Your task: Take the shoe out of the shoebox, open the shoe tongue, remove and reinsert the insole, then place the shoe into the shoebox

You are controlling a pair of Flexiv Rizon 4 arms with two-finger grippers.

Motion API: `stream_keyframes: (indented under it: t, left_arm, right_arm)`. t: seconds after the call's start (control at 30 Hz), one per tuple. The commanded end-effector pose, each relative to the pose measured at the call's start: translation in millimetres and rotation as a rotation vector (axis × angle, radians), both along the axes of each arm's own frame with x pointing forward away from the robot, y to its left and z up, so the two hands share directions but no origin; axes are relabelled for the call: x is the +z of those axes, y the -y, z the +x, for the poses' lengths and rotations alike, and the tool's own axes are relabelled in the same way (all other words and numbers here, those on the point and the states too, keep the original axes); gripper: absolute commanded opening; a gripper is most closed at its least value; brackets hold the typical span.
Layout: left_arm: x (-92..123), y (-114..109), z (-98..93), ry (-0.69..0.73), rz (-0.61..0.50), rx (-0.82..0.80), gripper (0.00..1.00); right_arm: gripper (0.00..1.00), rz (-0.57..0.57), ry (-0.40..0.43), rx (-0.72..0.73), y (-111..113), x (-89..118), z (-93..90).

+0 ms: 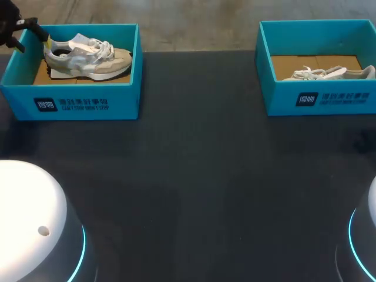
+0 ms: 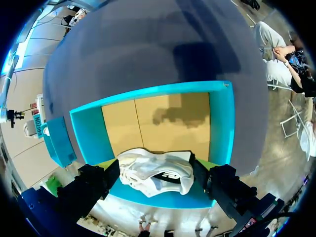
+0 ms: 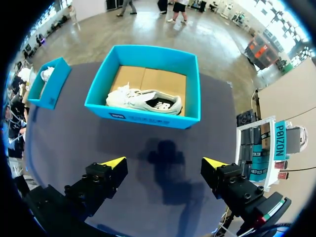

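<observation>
Head view: two open teal shoeboxes stand well apart along the far side of a dark table (image 1: 200, 176). At the far left corner, the left gripper (image 1: 42, 35) comes in over the end wall of the left shoebox (image 1: 88, 103) and meets the heel of a grey-and-white shoe (image 1: 88, 57). That shoe lies lengthwise inside the box, white laces up and toe pointing toward the middle of the table. The left wrist view shows the open gripper at the shoe close up. The heel sits between the two dark fingers (image 2: 98, 180), one on each side of it with only slivers of their yellow tips showing, and the pincer is still open around the shoe. The heel lies inside the box's near wall, and bare cardboard floor stretches ahead of it. The right shoebox (image 1: 320, 100) holds a second shoe (image 1: 329, 73), pale with white laces, lying lengthwise near the front wall. In the right wrist view the right gripper (image 3: 164, 165) hangs over bare tabletop. Its fingers (image 3: 106, 177) are spread wide with nothing between them. The right shoebox is straight ahead of it, and the left shoebox is farther off to one side.
</observation>
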State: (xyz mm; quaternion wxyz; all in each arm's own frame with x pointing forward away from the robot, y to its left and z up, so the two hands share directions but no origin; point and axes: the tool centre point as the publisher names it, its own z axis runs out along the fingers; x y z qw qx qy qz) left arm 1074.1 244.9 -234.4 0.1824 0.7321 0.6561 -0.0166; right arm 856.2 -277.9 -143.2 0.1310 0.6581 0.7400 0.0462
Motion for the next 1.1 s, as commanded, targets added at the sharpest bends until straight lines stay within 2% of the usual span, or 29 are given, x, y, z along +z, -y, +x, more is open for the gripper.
stream_keyframes:
  t: [0.03,0.1,0.3,0.37,0.63,0.8,1.1]
  left_arm:
    - [0,0,0.2,-0.001,0.002,-0.001,1.00]
    - [0,0,0.2,-0.001,0.002,-0.001,1.00]
    - [0,-25,31.1,-0.015,0.037,0.000,1.00]
    - [-3,-28,41.5,-0.012,0.099,-0.008,1.00]
    - [-16,-36,82.8,-0.064,0.176,-0.026,1.00]
    - [-29,-41,99.6,-0.054,0.220,-0.054,1.00]
    - [-51,-46,124.1,-0.038,0.234,-0.075,1.00]
  right_arm:
    - [1.00,-0.001,0.000,-0.001,0,0,0.2]
    - [1.00,-0.001,0.000,-0.001,0,0,0.2]
    - [1.00,-0.001,0.000,-0.001,0,0,0.2]
    - [1.00,-0.001,0.000,-0.001,0,0,0.2]
    - [1.00,-0.001,0.000,-0.001,0,0,0.2]
    - [1.00,-0.001,0.000,-0.001,0,0,0.2]
    - [1.00,-0.001,0.000,-0.001,0,0,0.2]
